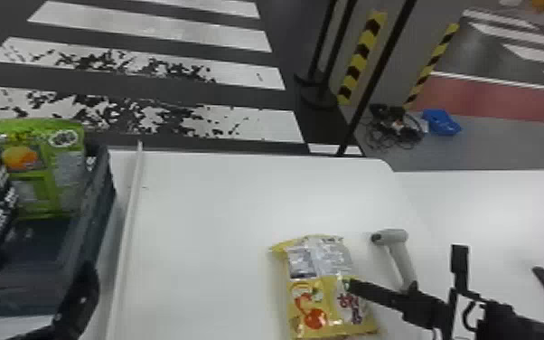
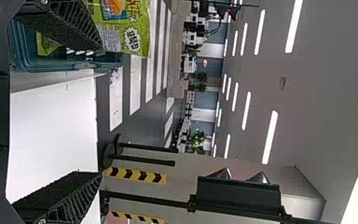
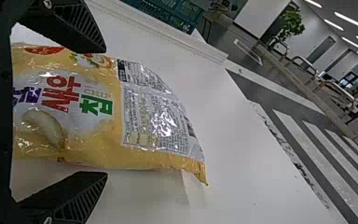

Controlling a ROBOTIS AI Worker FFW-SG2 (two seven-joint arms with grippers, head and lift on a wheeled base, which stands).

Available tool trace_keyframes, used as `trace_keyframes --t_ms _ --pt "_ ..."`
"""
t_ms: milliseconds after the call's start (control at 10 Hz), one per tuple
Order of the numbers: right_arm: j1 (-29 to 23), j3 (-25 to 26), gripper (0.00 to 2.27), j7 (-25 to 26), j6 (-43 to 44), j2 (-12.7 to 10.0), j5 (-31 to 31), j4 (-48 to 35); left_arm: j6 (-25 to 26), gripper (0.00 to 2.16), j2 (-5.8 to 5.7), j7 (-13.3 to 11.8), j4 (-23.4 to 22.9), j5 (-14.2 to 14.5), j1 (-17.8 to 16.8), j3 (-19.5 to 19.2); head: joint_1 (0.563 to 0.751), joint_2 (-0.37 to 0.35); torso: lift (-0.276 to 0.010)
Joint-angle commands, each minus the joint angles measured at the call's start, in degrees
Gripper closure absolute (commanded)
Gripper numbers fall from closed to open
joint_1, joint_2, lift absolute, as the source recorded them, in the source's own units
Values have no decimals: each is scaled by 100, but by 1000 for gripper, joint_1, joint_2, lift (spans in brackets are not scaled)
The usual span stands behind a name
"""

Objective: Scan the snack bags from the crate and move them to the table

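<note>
My left pincer [image 1: 43, 262] is wide open, empty, near the green bag [image 1: 43, 181] in the crate [image 1: 101, 194]. My right pincer [image 1: 443, 276] is wide open, empty, near the yellow bag [image 1: 307, 294] on the desk [image 1: 203, 226].

Green bag [image 1: 65, 176] in crate [image 1: 104, 190], yellow [image 1: 302, 289] outside

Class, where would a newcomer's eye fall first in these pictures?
Probably on the bright green snack bag standing in the dark blue plastic crate at the head view's left. The shiny yellow snack bag on the white table would likely come next, with the grey pistol-shaped scanner to its right.
</note>
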State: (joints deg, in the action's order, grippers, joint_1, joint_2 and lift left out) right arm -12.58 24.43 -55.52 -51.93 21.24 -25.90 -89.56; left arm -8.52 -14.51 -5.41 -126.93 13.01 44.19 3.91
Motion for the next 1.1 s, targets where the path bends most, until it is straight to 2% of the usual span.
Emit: trace_keyframes --t_ms 0,100,200,300,400,500,600,800,1000 --pt "-17 -114 53 -3 99 -23 58 0 -13 29 -8 5 -7 0 20 -13 695 -258 -95" --pt "-26 -211 127 -11 117 -23 164 0 -13 29 -8 -4 -7 0 37 -13 695 -249 -95" --pt "-26 -298 421 -3 205 -14 331 0 -13 29 -8 -4 -7 0 46 -13 695 -242 -95" --pt "-17 -316 954 41 205 -14 410 0 -13 29 -8 -12 -7 0 63 -13 695 -237 -95" --pt "-26 -307 1669 103 222 -14 480 0 -30 29 -8 -12 -16 0 63 -13 695 -238 -95" --pt "-43 -334 2105 138 240 -14 507 0 -30 29 1 -12 -7 0 63 -5 695 -241 -95" --pt "-96 -334 2236 164 380 -14 498 -9 -30 29 1 -12 -16 0 63 4 695 -246 -95" --pt "-193 -202 2240 208 398 -14 296 -105 -30 29 10 -12 -25 -9 81 22 695 -253 -95" --pt "-421 44 2240 279 187 -23 -3 -606 -65 29 19 -12 -25 -26 116 31 695 -260 -95"
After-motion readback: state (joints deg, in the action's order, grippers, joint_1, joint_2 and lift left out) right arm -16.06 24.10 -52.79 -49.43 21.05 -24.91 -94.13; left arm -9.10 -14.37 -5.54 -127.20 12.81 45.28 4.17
